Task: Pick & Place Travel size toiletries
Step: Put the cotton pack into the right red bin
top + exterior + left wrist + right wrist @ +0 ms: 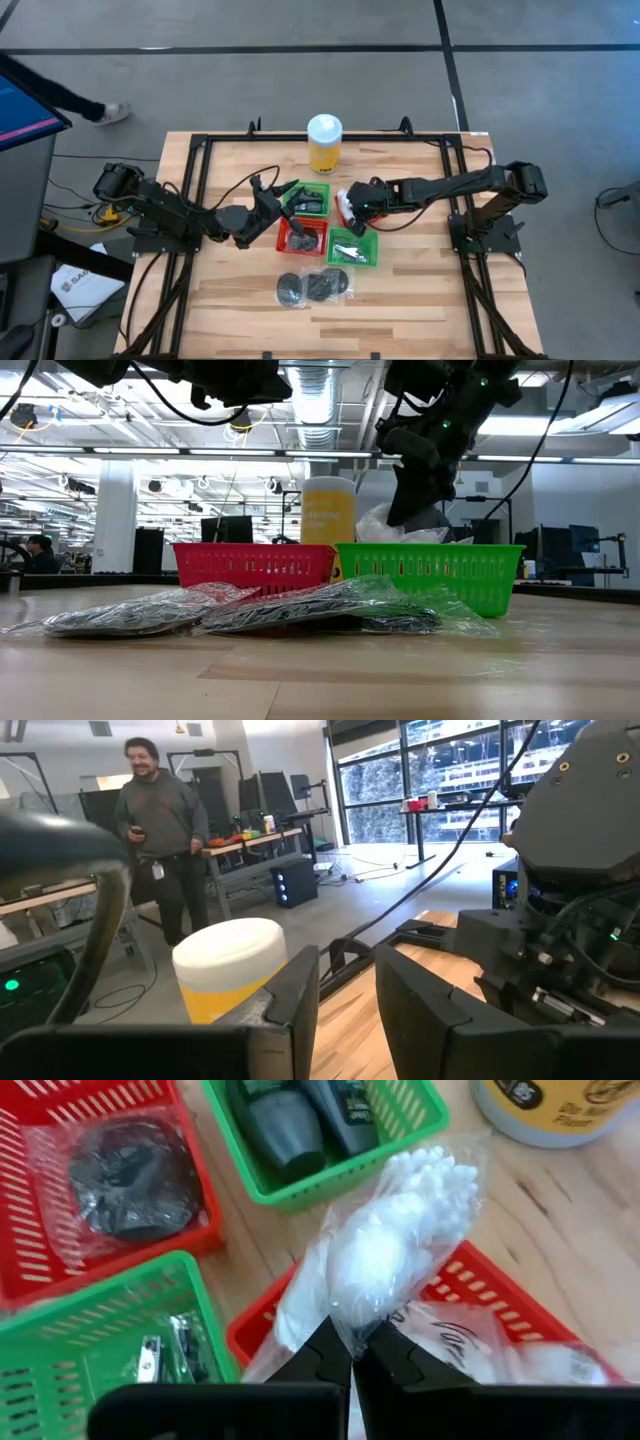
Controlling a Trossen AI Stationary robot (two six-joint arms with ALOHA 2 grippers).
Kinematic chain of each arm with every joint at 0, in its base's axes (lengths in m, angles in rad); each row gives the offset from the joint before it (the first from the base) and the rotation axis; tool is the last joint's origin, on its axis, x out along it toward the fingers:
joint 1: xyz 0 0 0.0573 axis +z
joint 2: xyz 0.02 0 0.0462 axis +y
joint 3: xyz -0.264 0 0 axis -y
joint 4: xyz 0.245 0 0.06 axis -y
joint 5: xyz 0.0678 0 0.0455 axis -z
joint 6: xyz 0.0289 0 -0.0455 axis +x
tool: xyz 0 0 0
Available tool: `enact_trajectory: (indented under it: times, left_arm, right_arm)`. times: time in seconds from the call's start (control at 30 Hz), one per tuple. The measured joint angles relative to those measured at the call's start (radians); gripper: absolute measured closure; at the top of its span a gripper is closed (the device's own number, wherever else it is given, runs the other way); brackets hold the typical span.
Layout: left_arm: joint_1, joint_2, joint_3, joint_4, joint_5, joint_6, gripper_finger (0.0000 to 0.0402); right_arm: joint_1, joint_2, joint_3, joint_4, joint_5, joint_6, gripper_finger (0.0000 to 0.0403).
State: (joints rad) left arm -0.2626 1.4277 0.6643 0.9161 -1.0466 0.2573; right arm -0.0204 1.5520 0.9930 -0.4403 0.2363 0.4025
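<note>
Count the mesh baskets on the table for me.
4, clustered mid-table: a green basket nearest the yellow bottle, a red basket in front of it, another green basket, and a red basket largely hidden under the right hand.

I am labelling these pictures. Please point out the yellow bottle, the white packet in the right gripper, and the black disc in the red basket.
yellow bottle [324,152]: high view, yellow body.
white packet [385,1255]: right wrist view, bulging middle.
black disc [130,1180]: right wrist view, centre.
</note>
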Motion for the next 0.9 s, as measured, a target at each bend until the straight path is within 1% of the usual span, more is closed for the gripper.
enact_trajectory:
  times: [0.1,0.33,0.53,0.6,0.7,0.9]
  left_arm:
    - [0.0,0.0,0.0,0.0,0.0,0.0,0.0309]
    - [0.0,0.0,0.0,0.0,0.0,0.0,0.0309]
    - [0.0,0.0,0.0,-0.001,0.0,-0.001,0.0309]
    - [0.0,0.0,0.0,-0.001,0.0,0.0,0.0309]
    - [0.0,0.0,0.0,-0.002,0.0,0.0,0.0309]
    - [0.0,0.0,0.0,-0.004,0.001,0.0,0.0309]
  right_arm:
    - [0.0,0.004,-0.019,0.03,-0.024,0.002,0.0403]
    - [0.0,0.014,-0.022,0.028,-0.027,-0.007,0.0403]
    - [0.0,0.014,-0.022,0.029,-0.031,-0.053,0.0401]
    - [0.0,0.014,-0.022,0.028,-0.057,-0.071,0.0396]
    - [-0.004,0.012,-0.021,0.025,-0.079,-0.073,0.038]
    - [-0.024,0.005,-0.014,-0.024,-0.081,-0.088,0.032]
